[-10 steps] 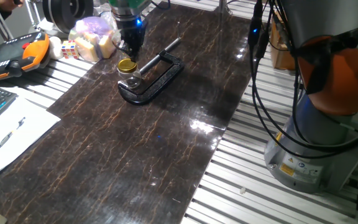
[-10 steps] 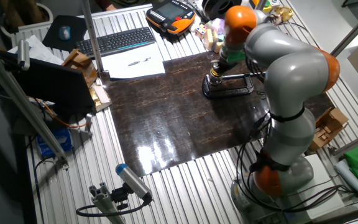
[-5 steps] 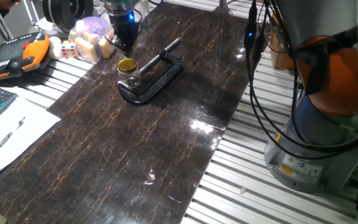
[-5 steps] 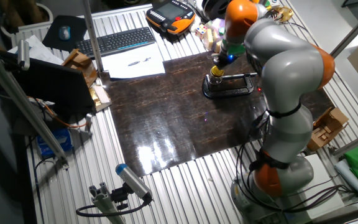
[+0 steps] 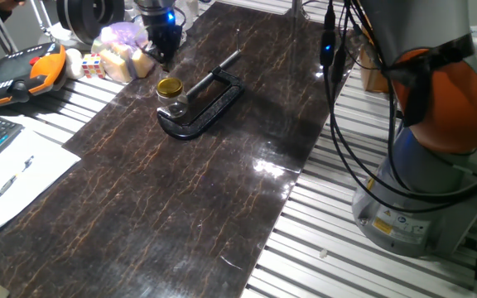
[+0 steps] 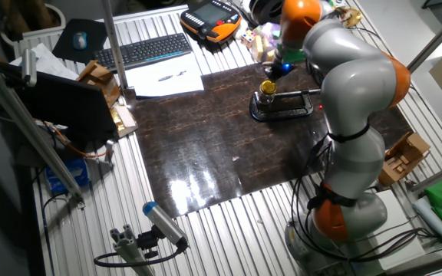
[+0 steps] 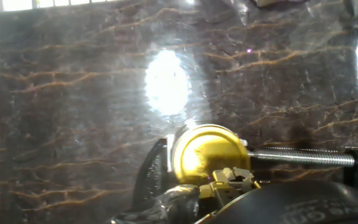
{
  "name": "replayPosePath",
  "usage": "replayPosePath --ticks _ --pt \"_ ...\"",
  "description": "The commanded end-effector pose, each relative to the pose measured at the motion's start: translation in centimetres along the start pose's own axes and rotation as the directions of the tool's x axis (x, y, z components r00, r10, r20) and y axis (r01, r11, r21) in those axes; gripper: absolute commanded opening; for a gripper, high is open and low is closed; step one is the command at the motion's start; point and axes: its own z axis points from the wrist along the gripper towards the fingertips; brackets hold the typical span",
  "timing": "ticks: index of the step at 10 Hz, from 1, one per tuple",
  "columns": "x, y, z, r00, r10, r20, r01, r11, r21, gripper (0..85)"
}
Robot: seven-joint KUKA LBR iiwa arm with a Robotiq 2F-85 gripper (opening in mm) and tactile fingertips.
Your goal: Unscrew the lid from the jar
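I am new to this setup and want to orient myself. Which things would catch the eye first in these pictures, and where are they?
The gold lid stands out first: it sits on the small jar, which is held in a black clamp on the dark marble-patterned tabletop. The gripper hangs above and behind the jar, apart from the lid. At the table's far left edge lies an orange and black pendant.

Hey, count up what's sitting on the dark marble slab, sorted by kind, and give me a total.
Jars: 1, the jar
Lids: 1, the lid, on the jar
Clamps: 1, the black clamp around the jar
Total: 3
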Motion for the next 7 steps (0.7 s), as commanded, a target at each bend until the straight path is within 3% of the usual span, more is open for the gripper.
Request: replayPosePath --ticks 1,4,7 --pt "0.11 0.22 0.04 1.000 -0.001 0.003 0.001 1.000 0.008 0.7" --pt "0.22 0.63 0.32 1.000 0.012 0.024 -0.012 1.000 0.003 0.7" --pt "0.42 0.73 0.58 0.999 0.036 0.016 -0.036 0.999 -0.023 1.0"
